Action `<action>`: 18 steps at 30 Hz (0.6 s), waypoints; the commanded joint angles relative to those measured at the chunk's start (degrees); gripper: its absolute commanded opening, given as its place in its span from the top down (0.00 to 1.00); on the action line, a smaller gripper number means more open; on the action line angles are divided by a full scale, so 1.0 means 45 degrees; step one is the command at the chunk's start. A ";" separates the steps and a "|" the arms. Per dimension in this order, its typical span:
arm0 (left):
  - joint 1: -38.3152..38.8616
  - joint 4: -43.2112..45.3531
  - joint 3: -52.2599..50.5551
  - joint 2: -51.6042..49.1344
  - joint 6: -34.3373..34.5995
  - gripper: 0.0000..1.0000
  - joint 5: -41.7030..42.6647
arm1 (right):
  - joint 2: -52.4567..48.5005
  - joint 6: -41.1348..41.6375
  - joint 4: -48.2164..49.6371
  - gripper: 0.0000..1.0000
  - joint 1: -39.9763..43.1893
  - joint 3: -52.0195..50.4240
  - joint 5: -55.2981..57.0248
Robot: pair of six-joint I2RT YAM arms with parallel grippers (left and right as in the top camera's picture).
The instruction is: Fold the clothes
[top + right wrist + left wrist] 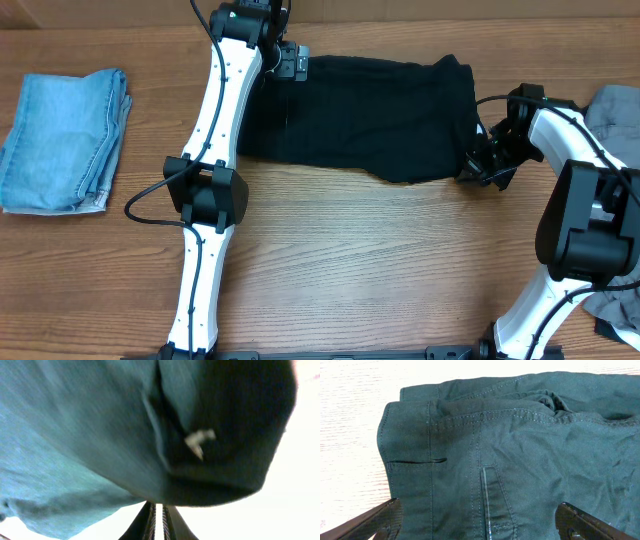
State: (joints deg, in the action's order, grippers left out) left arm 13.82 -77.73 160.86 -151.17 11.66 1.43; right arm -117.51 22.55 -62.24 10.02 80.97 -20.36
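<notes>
Overhead view: the black trousers (370,115) lie flat on the counter (380,260), long axis running left to right across it. Your left pincer (290,62) sits at the far left end and your right pincer (478,165) touches the near right corner. Each arm is therefore nearest its own end, with the cloth stretched between them. Folded jeans (65,140) lie well apart to the left.

Left wrist view: the two fingers (375,520) are spread wide with nothing between them. The folded long side edge lies straight ahead of the tips, running crosswise to the reach. Judgement: a short advance forward and down would put that edge between the jaws.

Right wrist view: the jaws are pressed nearly together, and the dark hem (210,492) runs down into them. The cloth hangs close over the lens, blurred. Judgement: this pincer is clamped on the trouser edge, so any fold would carry that end leftward along the long axis.
</notes>
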 commanded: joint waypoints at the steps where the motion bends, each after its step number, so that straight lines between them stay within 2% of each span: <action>1: -0.0068 0.0063 -0.0078 0.0034 -0.0019 0.00 -0.0131 | 0.0117 -0.0058 0.0146 0.79 0.0024 -0.0034 0.0039; 2: -0.0068 0.0092 -0.0078 0.0034 -0.0019 0.00 -0.0126 | 0.0117 -0.0058 0.0257 0.66 0.0063 0.0063 0.0039; 5: -0.0068 0.0092 -0.0078 0.0034 -0.0019 0.00 -0.0126 | 0.0117 -0.0121 0.0442 0.55 0.0194 0.0495 0.0262; 10: -0.0068 0.0102 -0.0078 0.0034 -0.0019 0.00 -0.0131 | 0.0112 -0.0151 0.1093 0.51 0.0214 0.0583 0.2113; 15: -0.0068 0.0165 -0.0078 0.0034 -0.0019 0.00 -0.0126 | 0.0112 0.0010 0.2137 0.45 -0.0058 0.0199 0.2123; 17: -0.0068 0.0146 -0.0078 0.0034 -0.0029 0.00 -0.0126 | 0.0112 0.0010 0.2254 0.46 -0.0097 0.0087 0.1982; 18: -0.0068 0.0146 -0.0078 0.0034 -0.0083 0.00 -0.0121 | 0.0112 0.0010 0.2234 0.50 -0.0097 0.0087 0.1851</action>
State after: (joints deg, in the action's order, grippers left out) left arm 13.82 -77.12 160.86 -151.15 11.66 1.41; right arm -117.51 22.31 -52.49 9.98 81.95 -11.81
